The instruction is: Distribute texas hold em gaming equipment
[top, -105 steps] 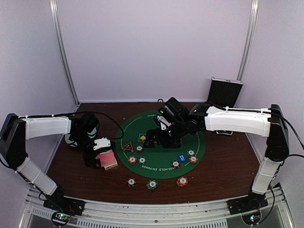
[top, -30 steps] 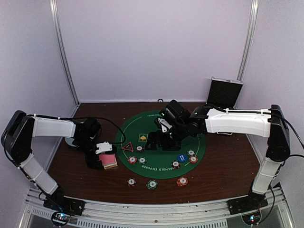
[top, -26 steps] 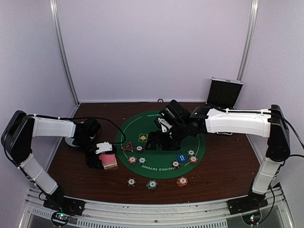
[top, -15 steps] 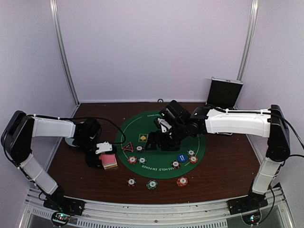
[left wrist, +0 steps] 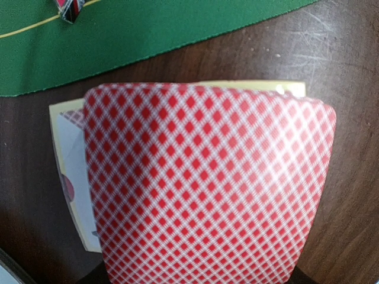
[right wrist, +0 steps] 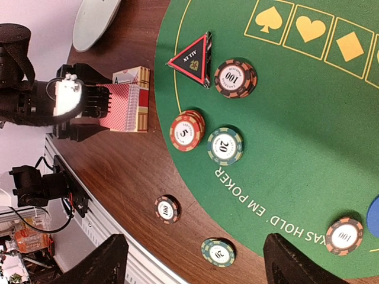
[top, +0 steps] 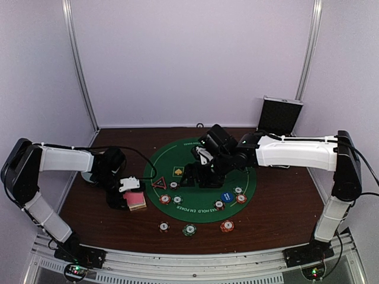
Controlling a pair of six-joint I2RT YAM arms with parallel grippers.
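A red-checked deck of playing cards point(left wrist: 207, 177) is gripped at its sides by the left hand point(top: 125, 196), whose fingers are closed on it. The deck is held on top of its card box, apparently so that the whole deck can be lifted off the box. The box is set on the bare table point(top: 278, 207), just left of the green poker mat point(top: 237, 168) and within the left arm's reach. The right hand point(right wrist: 198, 263) is held above the mat with its fingers spread wide and nothing between them, over striped poker chips point(right wrist: 225, 146) and near the triangular marker point(right wrist: 192, 59), probably in readiness for a chip.
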